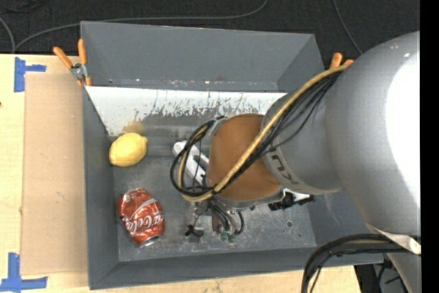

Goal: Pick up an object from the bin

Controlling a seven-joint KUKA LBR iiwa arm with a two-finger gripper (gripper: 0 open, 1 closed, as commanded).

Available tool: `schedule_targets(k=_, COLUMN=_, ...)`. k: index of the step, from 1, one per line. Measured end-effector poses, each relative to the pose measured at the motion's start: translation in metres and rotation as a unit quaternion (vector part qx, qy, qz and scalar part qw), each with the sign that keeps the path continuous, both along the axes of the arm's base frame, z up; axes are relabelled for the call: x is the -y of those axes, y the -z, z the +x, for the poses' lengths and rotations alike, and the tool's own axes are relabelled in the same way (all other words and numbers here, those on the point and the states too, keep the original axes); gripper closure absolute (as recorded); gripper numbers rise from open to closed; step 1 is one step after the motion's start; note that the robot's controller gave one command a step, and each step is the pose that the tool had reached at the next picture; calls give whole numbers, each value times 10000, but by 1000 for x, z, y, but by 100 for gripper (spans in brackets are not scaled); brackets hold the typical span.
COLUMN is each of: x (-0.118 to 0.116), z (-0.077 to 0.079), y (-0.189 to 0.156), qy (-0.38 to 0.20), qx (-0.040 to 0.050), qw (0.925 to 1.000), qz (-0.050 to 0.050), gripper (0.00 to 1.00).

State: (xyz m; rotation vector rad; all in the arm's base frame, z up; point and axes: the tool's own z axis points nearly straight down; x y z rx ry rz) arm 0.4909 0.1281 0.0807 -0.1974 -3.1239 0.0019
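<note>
Starting at the near wall of the grey metal bin [206, 264], the gripper [214, 221] is seen low over the bin floor, a little right of the middle and close to that wall. It is largely covered from above by the wrist, so whether it is released or clenched cannot be told. Small dark and green parts are seen at its tip, just above the speckled floor. Whether they belong to the gripper or lie loose in the bin cannot be told either.

To the left of the gripper, in the near left part of the bin, a crushed red drink can [141, 217] with white lettering is found lying on the floor. It is the thing nearest to the gripper, yet it is parted from it by a bare strip of floor and is not touched.

Farther back, the wrist is seen wrapped in an orange-brown cover [240, 158], and black and yellow cables [184, 168] are looped beside it on the left. The large silver arm [370, 134] is seen reaching in from the right, over the bin's right wall.

Farther still and to the left, a yellow lemon [128, 149] is seen lying near the left wall, beyond the can and well apart from the gripper.
</note>
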Motion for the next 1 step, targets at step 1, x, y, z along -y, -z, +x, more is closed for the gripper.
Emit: schedule_targets(k=1, x=0, z=0, y=-24, qy=0, qx=-9, qw=10000, qz=-1, gripper=100)
